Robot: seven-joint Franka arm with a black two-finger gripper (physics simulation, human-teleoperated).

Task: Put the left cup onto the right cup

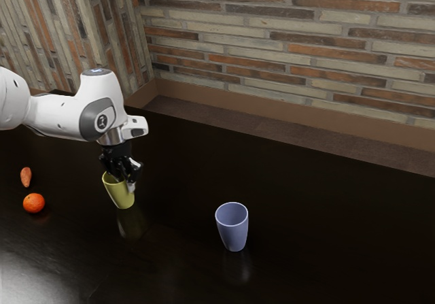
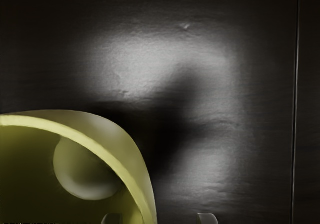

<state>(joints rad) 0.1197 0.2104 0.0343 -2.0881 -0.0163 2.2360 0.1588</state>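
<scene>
A yellow-green cup [image 1: 119,192] stands on the dark table, and my gripper [image 1: 125,177] is open, with a finger on either side of its rim. From the wrist view I look into the same yellow-green cup [image 2: 75,164], its rim curving close under my hand, with the table's glossy surface beyond. A blue-purple cup [image 1: 232,226] stands upright on the table, well off toward the exterior view's right of my gripper and nearer the front.
An orange ball [image 1: 34,203] and a small reddish piece [image 1: 26,177] lie on the table [image 1: 306,202] at the exterior view's left. A brick wall [image 1: 285,39] runs behind the table's far edge.
</scene>
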